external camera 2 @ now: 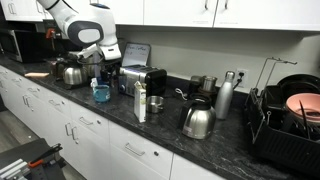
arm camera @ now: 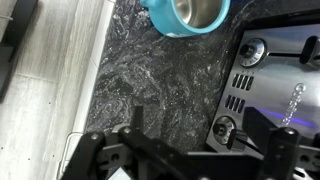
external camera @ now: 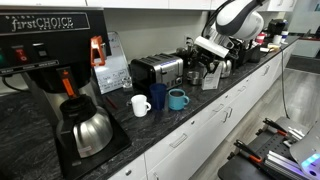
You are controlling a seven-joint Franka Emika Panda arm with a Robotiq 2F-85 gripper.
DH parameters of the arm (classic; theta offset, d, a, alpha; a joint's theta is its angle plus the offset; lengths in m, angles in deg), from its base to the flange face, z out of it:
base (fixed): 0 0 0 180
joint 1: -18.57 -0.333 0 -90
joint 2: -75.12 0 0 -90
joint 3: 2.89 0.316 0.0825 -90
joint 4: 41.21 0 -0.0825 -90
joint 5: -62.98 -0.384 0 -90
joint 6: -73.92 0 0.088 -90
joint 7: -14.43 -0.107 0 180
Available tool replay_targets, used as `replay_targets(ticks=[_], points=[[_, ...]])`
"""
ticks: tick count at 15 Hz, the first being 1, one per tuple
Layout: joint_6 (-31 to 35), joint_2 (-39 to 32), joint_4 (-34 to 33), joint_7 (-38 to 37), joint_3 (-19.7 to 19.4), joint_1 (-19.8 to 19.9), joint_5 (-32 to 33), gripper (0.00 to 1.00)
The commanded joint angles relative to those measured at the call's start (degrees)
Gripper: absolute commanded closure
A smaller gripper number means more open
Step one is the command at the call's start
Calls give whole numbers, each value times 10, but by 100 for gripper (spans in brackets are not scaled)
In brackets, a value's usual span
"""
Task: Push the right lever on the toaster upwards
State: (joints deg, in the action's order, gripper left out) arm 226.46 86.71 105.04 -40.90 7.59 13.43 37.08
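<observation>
The chrome toaster [external camera: 157,68] with black trim stands on the dark counter between the mugs and the arm, and shows in both exterior views [external camera 2: 143,80]. In the wrist view its end face [arm camera: 262,85] fills the right side, with two round knobs [arm camera: 224,127]. I cannot make out a lever clearly. My gripper [arm camera: 190,128] is open and empty, with one finger over bare counter and the other close to the lower knob. In the exterior views it [external camera: 208,66] hangs low beside the toaster's end [external camera 2: 100,64].
A blue mug [external camera: 177,98] [arm camera: 190,12], a white mug [external camera: 141,104] and a dark cup [external camera: 160,95] stand in front of the toaster. A black coffee maker [external camera: 50,60] holds a steel carafe [external camera: 88,130]. A second carafe [external camera 2: 197,120], a thermos [external camera 2: 225,97] and a dish rack [external camera 2: 285,120] stand further along.
</observation>
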Motion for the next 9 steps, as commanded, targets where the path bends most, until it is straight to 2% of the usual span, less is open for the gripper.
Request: replay_targets(ticks=[1,4,9], points=[[-1,0,0,-2,-7,-6,3,0],[11,-19,-6,11,-13,-8,-8,0],[43,-66,-21,4,-14,-5,14,0]])
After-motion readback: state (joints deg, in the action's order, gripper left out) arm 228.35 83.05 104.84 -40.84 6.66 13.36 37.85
